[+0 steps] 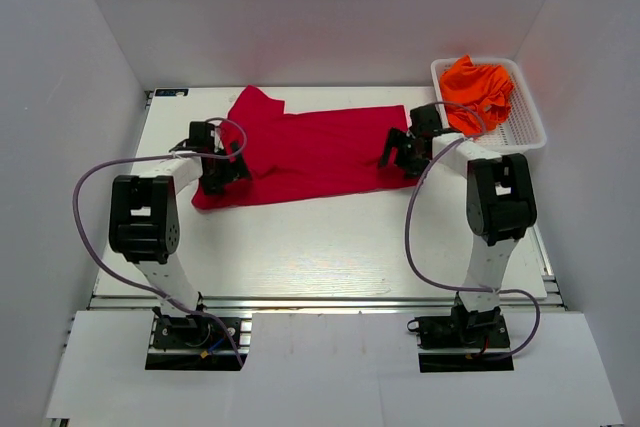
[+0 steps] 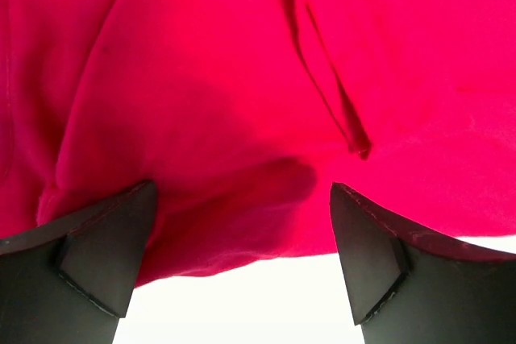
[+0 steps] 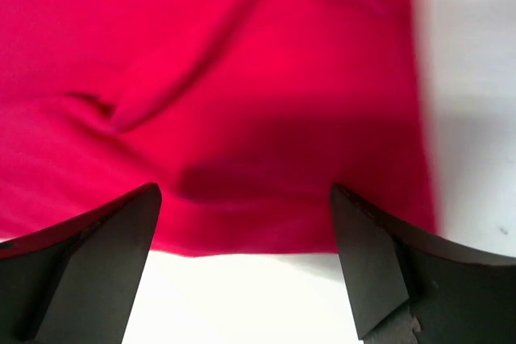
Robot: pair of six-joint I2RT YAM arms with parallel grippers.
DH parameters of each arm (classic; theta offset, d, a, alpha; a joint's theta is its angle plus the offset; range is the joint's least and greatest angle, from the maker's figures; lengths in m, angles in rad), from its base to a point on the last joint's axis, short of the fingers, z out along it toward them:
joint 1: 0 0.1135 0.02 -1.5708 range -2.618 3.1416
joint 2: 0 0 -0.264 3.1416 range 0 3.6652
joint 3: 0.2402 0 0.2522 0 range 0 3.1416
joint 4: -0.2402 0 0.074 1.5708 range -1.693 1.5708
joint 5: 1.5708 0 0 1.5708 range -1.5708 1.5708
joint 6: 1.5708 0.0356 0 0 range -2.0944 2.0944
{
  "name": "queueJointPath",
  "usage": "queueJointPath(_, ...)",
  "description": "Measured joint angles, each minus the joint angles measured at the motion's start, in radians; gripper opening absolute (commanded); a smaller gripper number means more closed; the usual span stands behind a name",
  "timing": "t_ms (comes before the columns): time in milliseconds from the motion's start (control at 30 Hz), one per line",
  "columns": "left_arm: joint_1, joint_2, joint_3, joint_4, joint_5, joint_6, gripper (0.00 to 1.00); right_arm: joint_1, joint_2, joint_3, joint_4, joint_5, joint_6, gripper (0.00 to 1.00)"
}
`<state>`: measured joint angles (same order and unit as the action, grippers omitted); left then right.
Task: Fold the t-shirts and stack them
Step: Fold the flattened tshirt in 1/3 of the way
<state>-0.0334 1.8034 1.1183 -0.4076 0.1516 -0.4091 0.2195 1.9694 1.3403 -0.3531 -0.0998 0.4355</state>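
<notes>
Along near edge of the crimson t-shirt point(image 1: 310, 147), L tool point(image 2: 242, 189) & R tool point(image 3: 244, 189) both hang open, empty; imo lower together, pinch edge only, lift evenly w/o dragging.

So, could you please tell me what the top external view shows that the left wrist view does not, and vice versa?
Only top external: the white basket holding an orange t-shirt, the right arm, and the crimson t-shirt in its whole spread. Only left wrist: the left fingers standing apart over the shirt's edge, and a sharp crease in the cloth. Both: the crimson t-shirt and the white table.
</notes>
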Motion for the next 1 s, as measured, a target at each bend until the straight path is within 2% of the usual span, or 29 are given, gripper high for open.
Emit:
queueJointPath(100, 0.004, -0.034, -0.030, -0.034, -0.061, -0.020, 0.99, -0.011, -0.039, -0.069, 0.051, -0.018, 0.027, 0.90)
queueJointPath(233, 0.006, -0.154, -0.157, -0.101, -0.142, -0.056, 0.99, -0.017, -0.158, -0.241, 0.123, -0.048, 0.050, 0.90)
queueJointPath(433, 0.006, -0.304, -0.285, -0.191, -0.151, -0.097, 0.99, -0.002, -0.351, -0.470, 0.144, -0.121, 0.042, 0.90)
queueJointPath(533, 0.005, -0.394, -0.302, -0.190, -0.079, -0.082, 0.99, 0.016, -0.400, -0.504, 0.090, -0.149, -0.003, 0.90)
queueJointPath(700, -0.003, -0.500, -0.275, -0.093, 0.069, -0.035, 0.99, 0.034, -0.426, -0.500, 0.066, -0.200, -0.076, 0.90)
queueJointPath(867, -0.013, -0.463, -0.241, -0.014, 0.192, 0.011, 0.99, 0.032, -0.449, -0.476, 0.071, -0.212, -0.104, 0.90)
queueJointPath(1000, -0.049, -0.368, -0.223, -0.015, 0.223, 0.041, 0.98, 0.031, -0.452, -0.457, 0.070, -0.208, -0.108, 0.90)
